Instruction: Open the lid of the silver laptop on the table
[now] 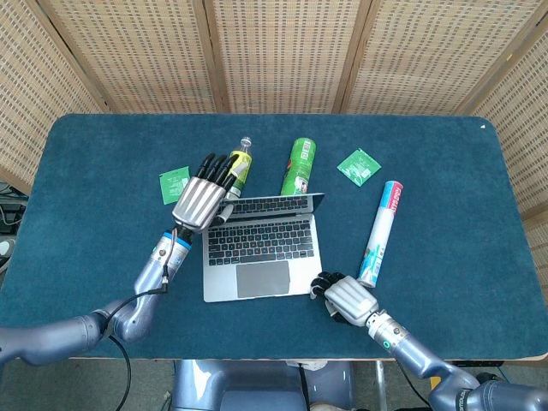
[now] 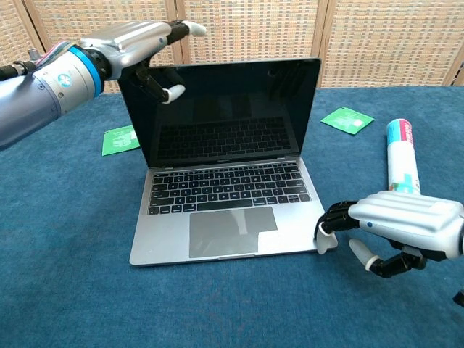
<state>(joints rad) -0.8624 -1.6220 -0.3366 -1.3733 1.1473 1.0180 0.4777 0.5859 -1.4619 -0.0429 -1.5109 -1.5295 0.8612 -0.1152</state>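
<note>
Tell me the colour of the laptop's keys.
Black keys, set in the silver laptop body; the chest view shows them best.

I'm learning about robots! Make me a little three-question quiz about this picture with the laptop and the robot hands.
1. True or false: the silver laptop has its lid raised, so the dark screen shows.
2. Which hand is at the top corner of the lid? A) left hand B) right hand
3. Fill in: the right hand rests on the table by the laptop's front ______ corner, as the robot sees it.

Key: 1 true. 2 A. 3 right.
</note>
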